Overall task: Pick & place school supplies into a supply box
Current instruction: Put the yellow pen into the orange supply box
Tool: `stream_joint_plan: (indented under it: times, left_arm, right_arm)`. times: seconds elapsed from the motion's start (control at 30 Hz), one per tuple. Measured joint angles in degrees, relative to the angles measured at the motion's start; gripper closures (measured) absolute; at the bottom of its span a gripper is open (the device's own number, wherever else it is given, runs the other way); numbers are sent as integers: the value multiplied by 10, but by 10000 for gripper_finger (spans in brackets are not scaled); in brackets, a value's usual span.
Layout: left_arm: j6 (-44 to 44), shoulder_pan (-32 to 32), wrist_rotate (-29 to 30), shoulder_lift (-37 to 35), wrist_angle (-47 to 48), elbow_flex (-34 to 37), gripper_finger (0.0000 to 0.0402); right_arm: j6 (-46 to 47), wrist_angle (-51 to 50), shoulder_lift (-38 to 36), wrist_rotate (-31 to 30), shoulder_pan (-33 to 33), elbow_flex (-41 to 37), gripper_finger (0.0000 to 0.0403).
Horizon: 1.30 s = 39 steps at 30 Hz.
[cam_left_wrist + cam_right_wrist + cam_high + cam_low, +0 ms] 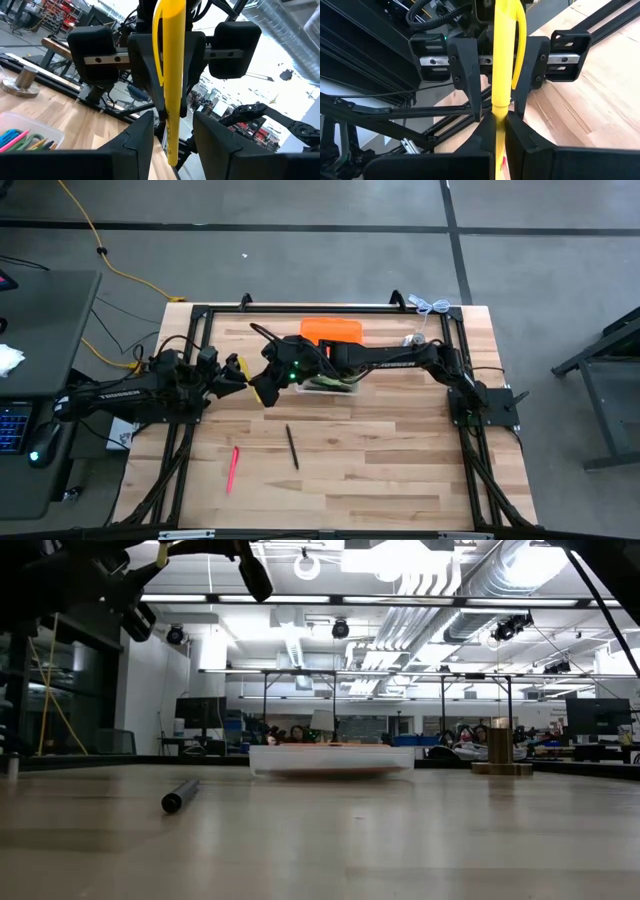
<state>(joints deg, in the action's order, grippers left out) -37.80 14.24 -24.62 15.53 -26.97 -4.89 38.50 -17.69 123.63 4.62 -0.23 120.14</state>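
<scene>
high view: left gripper (243,374) and right gripper (262,385) meeting mid-table over a yellow marker (254,387), beside supply box (333,383); open board toward near edge, only pink pen (232,468) and black pen (292,447).
low view: bell (501,752) right of box.
left wrist: fingers apart around marker.
right wrist: clamped on marker.

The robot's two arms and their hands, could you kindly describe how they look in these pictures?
Both arms are dark, slim and jointed. The left arm carries pale lettering along its link, as does the right arm, which also shows a small green light near its wrist. Each hand has two black wedge-shaped fingers on a silver rail between boxy black blocks. Black cables loop behind the wrists.
</scene>
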Motion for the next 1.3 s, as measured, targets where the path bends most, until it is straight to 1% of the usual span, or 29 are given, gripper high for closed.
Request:
stream_joint_plan:
  times: [0.23, 0.33, 0.47, 1.3]
  left_arm:
    - [0, 0, 4, 0, -22, 0, 234]
    - [0, 0, 16, 0, -35, 0, 234]
    - [0, 0, 30, 0, -35, 0, 234]
    - [0, 0, 48, 0, -27, 0, 234]
  right_arm:
    - [-1, -5, 0, 2, -2, 0, 402]
    - [-1, -10, 0, 2, -2, 0, 402]
    - [0, -9, 0, -1, -2, 0, 402]
    - [2, -6, 2, -18, -10, 0, 402]
